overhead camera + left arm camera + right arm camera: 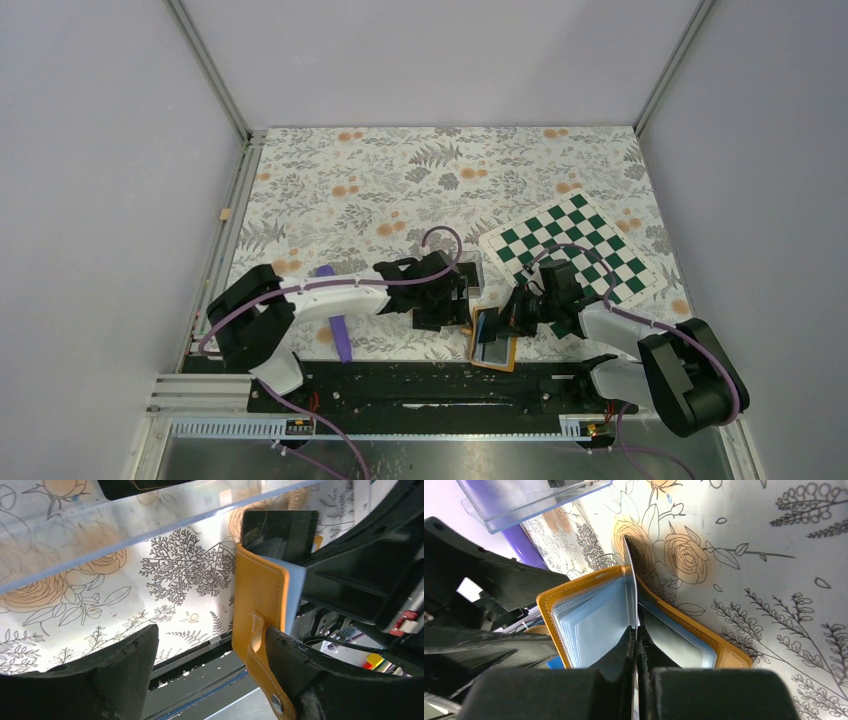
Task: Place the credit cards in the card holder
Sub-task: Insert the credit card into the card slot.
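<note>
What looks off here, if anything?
The credit card in the shut right gripper pokes well past the rim of the card holder, not seated in a pocket. The snap strap sticks out toward the left gripper.

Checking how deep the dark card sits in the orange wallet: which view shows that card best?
The left wrist view: the thin dark rectangular card shows its face standing out of the orange stitched wallet. The right wrist view has it edge-on, pinched in the right gripper. Top view: only a small dark patch.
</note>
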